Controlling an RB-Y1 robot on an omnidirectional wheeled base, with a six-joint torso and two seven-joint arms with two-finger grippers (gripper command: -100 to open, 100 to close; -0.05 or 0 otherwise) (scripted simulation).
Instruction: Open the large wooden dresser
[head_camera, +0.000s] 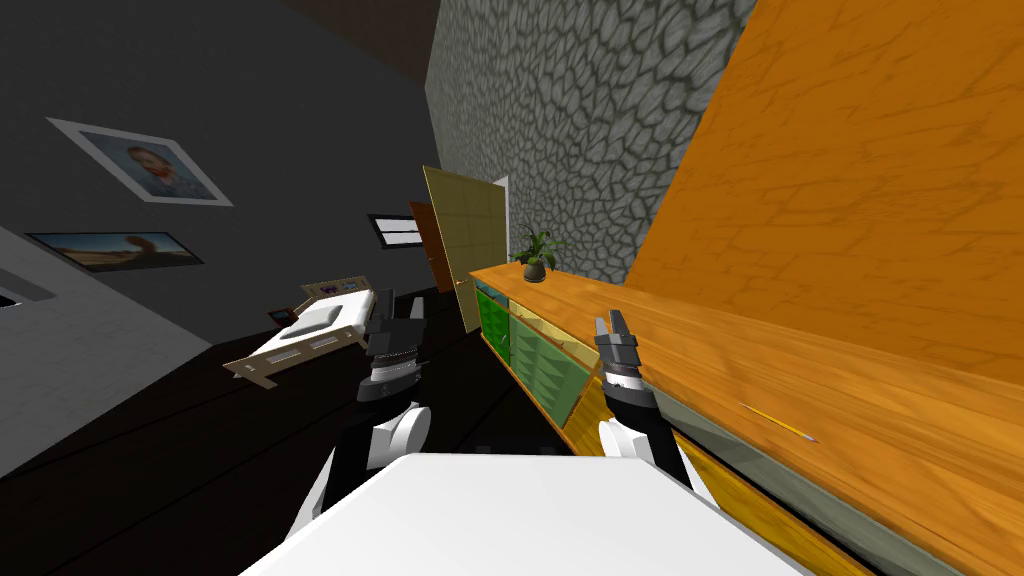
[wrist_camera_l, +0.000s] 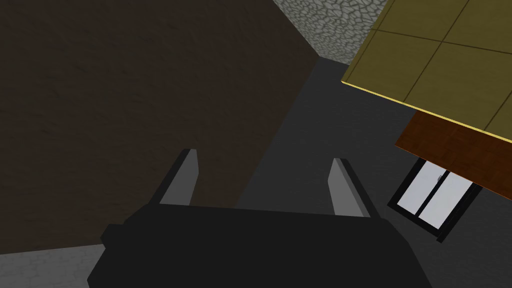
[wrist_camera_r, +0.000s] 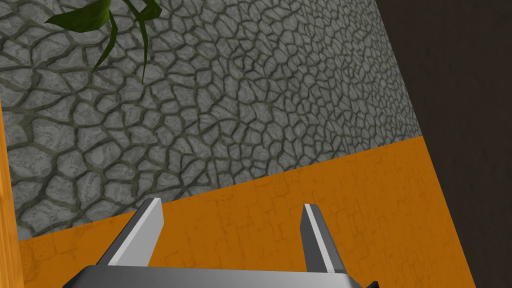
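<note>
both spread: left claw (wrist_camera_l: 265, 162), right claw (wrist_camera_r: 232, 207); one dresser (head_camera: 700, 350), maybe one pencil (head_camera: 780, 422).

Orange wooden dresser (head_camera: 720, 360) at two o'clock, white bed (head_camera: 320, 325) at eleven.
Green potted plant (head_camera: 536, 262) on the dresser's far end.

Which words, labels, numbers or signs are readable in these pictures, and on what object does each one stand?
None can be read.
The portrait and the landscape picture carry no text.
The dresser bears no label.
Small marks on the headboard are too small to tell.
</note>
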